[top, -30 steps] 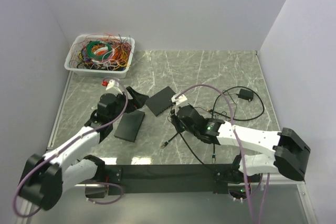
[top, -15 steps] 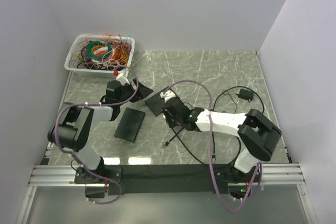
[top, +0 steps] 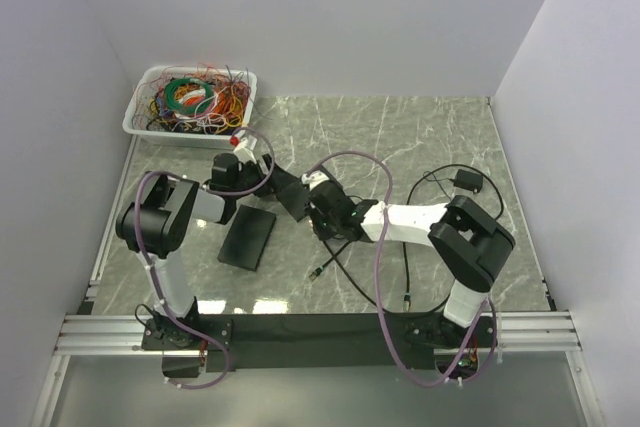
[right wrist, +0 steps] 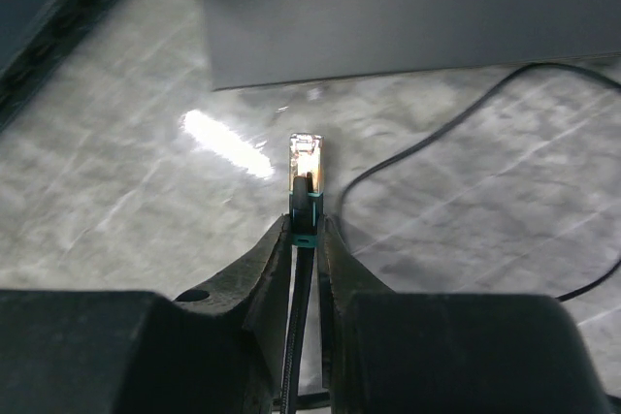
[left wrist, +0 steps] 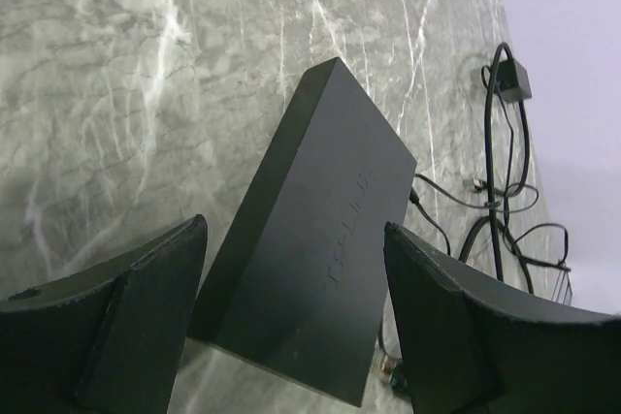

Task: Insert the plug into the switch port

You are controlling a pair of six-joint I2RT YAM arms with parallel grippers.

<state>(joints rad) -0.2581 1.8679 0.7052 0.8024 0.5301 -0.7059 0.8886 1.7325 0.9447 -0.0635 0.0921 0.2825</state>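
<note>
Right wrist view: the right gripper's [right wrist: 306, 203] jaws are clamped on the teal-booted plug [right wrist: 307, 157] over the marble bench [right wrist: 116, 210], with the black switch [right wrist: 408, 7] near at 12 o'clock. The left gripper's [left wrist: 291, 232] jaws stand apart, straddling the switch's end.

Switch [top: 292, 197] mid-table, flat box [top: 247, 237] before-left of it, wire bin [top: 180, 137] far left, adapter [top: 467, 181] right.

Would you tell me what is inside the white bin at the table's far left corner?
A tangle of coloured wires fills the white bin; its floor and anything beneath the wires are covered.
</note>
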